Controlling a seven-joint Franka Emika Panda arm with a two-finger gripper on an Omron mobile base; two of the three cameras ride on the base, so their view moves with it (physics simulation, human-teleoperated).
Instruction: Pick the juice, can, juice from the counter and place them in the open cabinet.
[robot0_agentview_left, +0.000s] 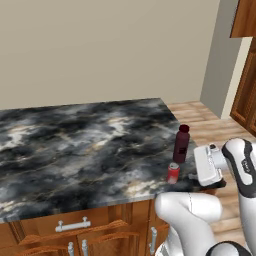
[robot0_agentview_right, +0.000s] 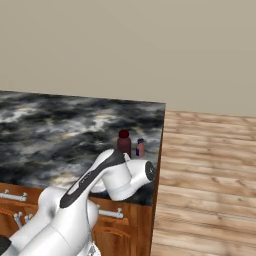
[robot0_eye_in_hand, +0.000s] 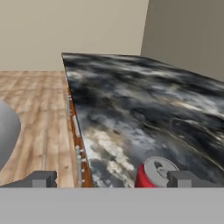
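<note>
Can (robot0_agentview_left: 173, 173): small red cylinder with silver top, standing upright on the bench (robot0_agentview_left: 75, 145) near its right-hand front corner, close to the front edge. In the hand view the can (robot0_eye_in_hand: 151, 174) sits low in the picture, its silver lid with pull tab facing up, just beside the finger tip (robot0_eye_in_hand: 183, 178) on that side and partly overlapped by it; the other finger tip (robot0_eye_in_hand: 41, 178) stands well apart, out over the wooden floor (robot0_eye_in_hand: 30, 113) beyond the bench's front edge. The can thus lies toward one finger rather than midway between the two.

Gripper (robot0_eye_in_hand: 113, 179): jaws spread wide, holding nothing. In the left base view the white hand (robot0_agentview_left: 207, 167) hangs level with the bench top, just off its end, near the can but apart from it.

Maroon bottle (robot0_agentview_left: 181, 144): taller, dark cap, upright, just behind the can and near the bench's end edge. In the right base view it (robot0_agentview_right: 124, 143) shows above the arm's elbow.

Small bottle (robot0_agentview_right: 140, 148): pinkish body, dark cap, beside the maroon bottle in the right base view.

Bench: long black, grey and white marbled slab over a brown wooden base with grey handles (robot0_agentview_left: 72, 226).

Cabinet (robot0_agentview_left: 246, 95): reddish-brown wood, at the far right, beyond the floor.
</note>
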